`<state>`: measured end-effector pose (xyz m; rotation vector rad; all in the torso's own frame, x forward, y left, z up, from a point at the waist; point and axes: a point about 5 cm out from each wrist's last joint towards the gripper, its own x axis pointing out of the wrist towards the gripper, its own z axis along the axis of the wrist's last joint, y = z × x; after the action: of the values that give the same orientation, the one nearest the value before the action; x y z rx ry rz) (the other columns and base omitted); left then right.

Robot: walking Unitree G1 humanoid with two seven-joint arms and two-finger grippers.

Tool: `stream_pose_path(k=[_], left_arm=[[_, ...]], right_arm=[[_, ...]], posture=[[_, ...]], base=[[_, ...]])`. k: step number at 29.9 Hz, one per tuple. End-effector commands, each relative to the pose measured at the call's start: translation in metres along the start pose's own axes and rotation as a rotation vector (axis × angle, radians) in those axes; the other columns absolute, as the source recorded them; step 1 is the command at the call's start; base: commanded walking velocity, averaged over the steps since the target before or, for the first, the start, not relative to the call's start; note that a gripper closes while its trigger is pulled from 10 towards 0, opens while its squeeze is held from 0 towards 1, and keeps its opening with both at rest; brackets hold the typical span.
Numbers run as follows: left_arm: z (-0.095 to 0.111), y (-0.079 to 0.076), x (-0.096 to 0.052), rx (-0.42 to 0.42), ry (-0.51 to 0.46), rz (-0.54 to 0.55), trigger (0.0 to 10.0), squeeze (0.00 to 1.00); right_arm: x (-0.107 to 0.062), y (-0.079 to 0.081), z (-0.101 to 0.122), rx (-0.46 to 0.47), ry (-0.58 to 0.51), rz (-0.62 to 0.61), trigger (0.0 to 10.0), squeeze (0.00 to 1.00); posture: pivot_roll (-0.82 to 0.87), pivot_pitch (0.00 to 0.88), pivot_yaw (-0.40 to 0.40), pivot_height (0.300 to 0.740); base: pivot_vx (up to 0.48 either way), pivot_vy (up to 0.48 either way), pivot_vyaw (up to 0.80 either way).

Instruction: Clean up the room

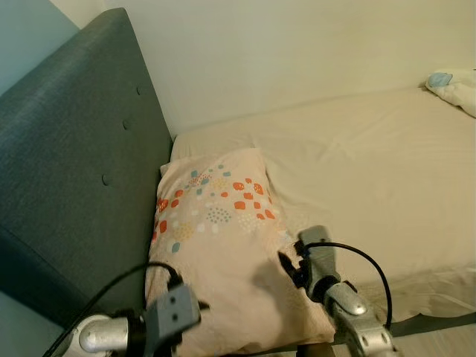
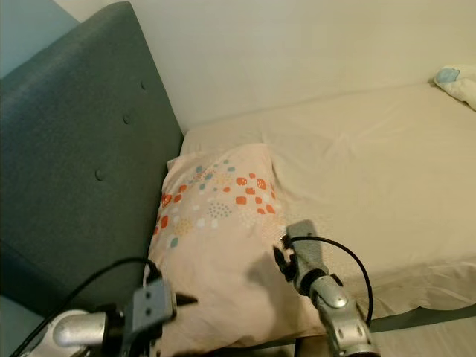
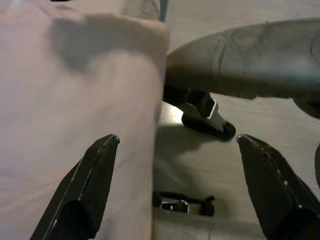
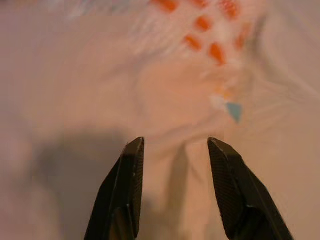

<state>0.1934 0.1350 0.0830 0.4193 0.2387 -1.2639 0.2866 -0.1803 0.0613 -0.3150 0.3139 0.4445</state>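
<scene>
Arms reach forward from the bottom of the head views, both low over the near end of the bed (image 1: pixel 387 171). The right gripper (image 4: pixel 175 150) points down and forward onto the pillow (image 1: pixel 216 245), its two black fingers (image 4: pixel 127 185) a little apart with a fold of the peach fabric showing between the tips; whether they touch the cloth cannot be told from the blurred close view. The left gripper (image 3: pixel 175 145) hangs at the pillow's near corner, fingers (image 3: pixel 92 185) spread wide, one over the pillow's edge and the other out past it over the floor.

The pillow, peach with orange, teal and white spots, lies just ahead of both grippers, its left side lying along the grey headboard (image 1: pixel 67 156) beyond the left gripper. Its near edge hangs at the mattress edge, right under the two wrists. To the outer side of the right gripper the beige sheet runs flat and bare, giving open room that way; beyond the bed a pale wall (image 1: pixel 297 52) closes the far side. A rumpled white cloth with a blue patch (image 1: pixel 454 85) sits well away at the far corner, cut off by the frame.

In the left wrist view a dark curved shape and a small black-and-silver part lie past the pillow's edge, too dim to name. The right wrist view is soft and blurred.
</scene>
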Motion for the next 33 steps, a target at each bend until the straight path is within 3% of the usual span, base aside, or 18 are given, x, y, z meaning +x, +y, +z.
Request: stream_pose_path(k=[1, 2, 3, 5, 7, 8, 9, 10, 12, 13, 16, 18, 20, 26, 31, 33], left_arm=[[-0.003, -0.003, 0.005, 0.006, 0.007, 0.031, 4.1, 0.0], [-0.003, -0.003, 0.005, 0.006, 0.007, 0.031, 4.1, 0.0], [0.0, -0.005, 0.014, -0.019, -0.024, 0.075, 0.0, 0.0], [0.003, -0.007, 0.018, -0.038, -0.046, 0.085, 0.0, 0.0], [0.004, -0.01, 0.025, -0.041, -0.049, 0.104, 0.0, 0.0], [0.004, -0.01, 0.025, -0.041, -0.049, 0.104, 0.0, 0.0], [0.003, -0.011, 0.032, -0.041, -0.047, 0.116, 0.0, 0.0], [0.003, -0.011, 0.032, -0.041, -0.047, 0.116, 0.0, 0.0], [0.002, -0.016, 0.044, -0.039, -0.047, 0.101, 0.0, 0.0], [0.002, -0.02, 0.048, -0.035, -0.042, 0.072, 0.0, 0.0], [-0.004, -0.03, 0.056, 0.011, 0.01, -0.013, 0.0, 0.0], [-0.004, -0.03, 0.056, 0.011, 0.01, -0.013, 0.0, 0.0], [-0.009, -0.035, 0.067, 0.023, 0.041, -0.042, 0.0, 0.0], [-0.01, -0.04, 0.083, 0.021, 0.045, -0.015, 0.0, 0.0], [-0.012, -0.044, 0.11, -0.028, 0.033, -0.016, 0.0, 0.0], [-0.012, -0.045, 0.113, -0.029, 0.032, -0.024, 0.0, 0.0]], right_arm=[[-0.001, 0.003, -0.001, -0.065, 0.036, 0.063, 0.0, 0.0], [-0.001, 0.003, -0.001, -0.065, 0.036, 0.063, 0.0, 0.0], [-0.009, -0.01, -0.005, -0.132, 0.082, 0.052, 0.0, 0.0], [-0.013, -0.019, -0.005, -0.156, 0.095, 0.031, 0.0, 0.0], [-0.016, -0.038, 0.006, -0.082, 0.036, -0.1, 0.0, 0.0], [-0.016, -0.038, 0.006, -0.082, 0.036, -0.1, 0.0, 0.0], [-0.019, -0.051, 0.016, -0.007, -0.024, -0.187, 0.0, 0.0], [-0.019, -0.051, 0.016, -0.007, -0.024, -0.187, 0.0, 0.0], [-0.025, -0.07, 0.035, 0.112, -0.141, -0.289, 0.0, 0.0], [-0.028, -0.073, 0.043, 0.151, -0.193, -0.281, 0.0, 0.0], [-0.031, -0.074, 0.053, 0.183, -0.257, -0.243, 0.0, 0.0], [-0.031, -0.074, 0.053, 0.183, -0.257, -0.243, 0.0, 0.0], [-0.031, -0.074, 0.057, 0.158, -0.26, -0.216, 0.0, 0.0], [-0.029, -0.069, 0.065, 0.143, -0.264, -0.197, 0.0, 0.0], [-0.025, -0.066, 0.071, 0.164, -0.273, -0.189, 0.0, 0.0], [-0.025, -0.066, 0.071, 0.166, -0.274, -0.187, 0.0, 0.0]], posture=[[-0.05, 0.135, 0.065, 0.6], [-0.05, 0.135, 0.065, 0.6], [-0.05, 0.144, 0.057, 0.6], [-0.05, 0.144, 0.057, 0.6], [-0.06, 0.16, 0.052, 0.6], [-0.06, 0.16, 0.052, 0.6], [-0.06, 0.169, 0.052, 0.6], [-0.06, 0.169, 0.052, 0.6], [-0.07, 0.186, 0.051, 0.6], [-0.08, 0.197, 0.052, 0.6], [-0.08, 0.217, 0.054, 0.6], [-0.08, 0.217, 0.054, 0.6], [-0.1, 0.252, 0.059, 0.6], [-0.12, 0.288, 0.059, 0.6], [-0.13, 0.313, 0.057, 0.6], [-0.13, 0.313, 0.057, 0.6]], base=[[0.0, 0.0, 0.0], [0.0, 0.0, 0.0], [0.0, 0.0, 0.0], [0.0, 0.0, 0.0], [0.0, 0.0, 0.0], [0.0, 0.0, 0.0], [0.0, 0.0, 0.0], [0.0, 0.0, 0.0], [0.0, 0.0, 0.0], [0.0, 0.0, 0.0], [0.0, 0.0, 0.0], [0.0, 0.0, 0.0], [0.0, 0.0, 0.0], [0.0, 0.0, 0.0], [0.0, 0.0, 0.0], [0.0, 0.0, 0.0]])
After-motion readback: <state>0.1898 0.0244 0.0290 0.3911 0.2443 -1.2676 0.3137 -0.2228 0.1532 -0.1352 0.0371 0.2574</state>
